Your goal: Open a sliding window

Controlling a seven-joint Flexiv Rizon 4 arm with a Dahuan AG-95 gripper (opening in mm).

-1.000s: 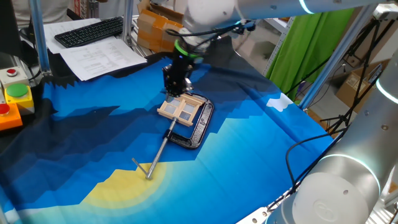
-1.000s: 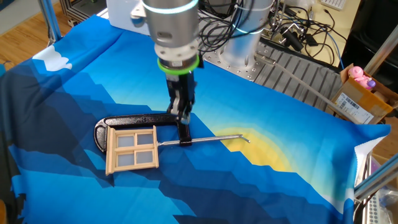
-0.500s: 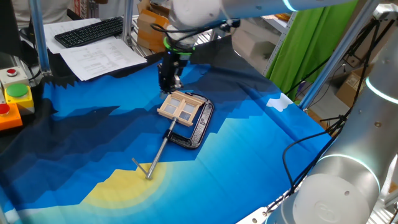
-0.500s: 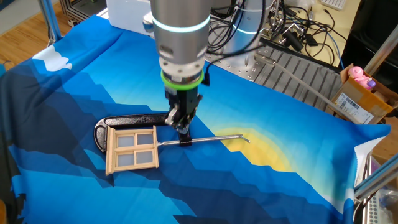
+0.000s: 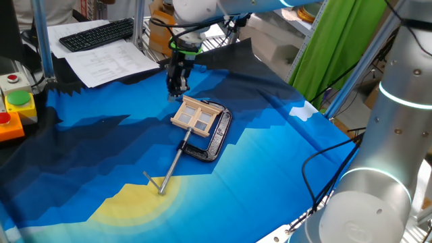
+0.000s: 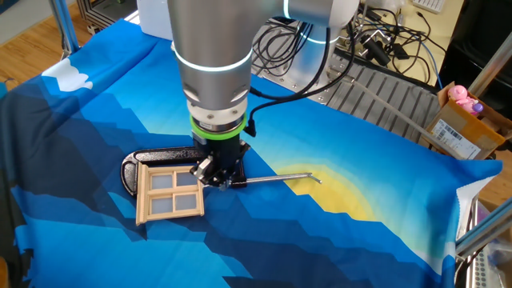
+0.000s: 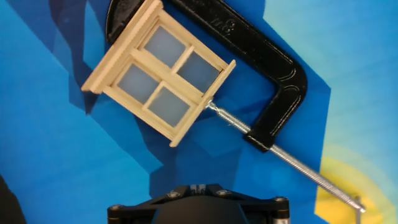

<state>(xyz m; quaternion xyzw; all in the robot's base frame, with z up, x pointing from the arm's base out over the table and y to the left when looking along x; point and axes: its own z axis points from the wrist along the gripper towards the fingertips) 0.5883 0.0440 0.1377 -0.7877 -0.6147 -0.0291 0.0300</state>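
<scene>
The sliding window (image 5: 196, 116) is a small tan wooden frame with pale panes. It lies flat on the blue cloth, held in a black C-clamp (image 5: 217, 138). It also shows in the other fixed view (image 6: 170, 190) and in the hand view (image 7: 160, 79). My gripper (image 5: 179, 86) hangs above the cloth just beyond the window's far corner and touches nothing. In the other fixed view the gripper (image 6: 210, 171) stands over the window's right edge. In the hand view the fingertips (image 7: 196, 186) sit pressed together at the bottom edge. The gripper is shut and empty.
The clamp's metal screw rod (image 5: 172, 165) runs out over the yellow patch of the cloth and also shows in the hand view (image 7: 292, 163). A keyboard (image 5: 98, 32), papers (image 5: 108, 62) and a button box (image 5: 17, 108) lie at the far left. A cardboard box (image 6: 460, 128) stands beside the table.
My gripper has come down a little and moved away from the window's far edge, to the left in one fixed view. The window and the clamp have not moved.
</scene>
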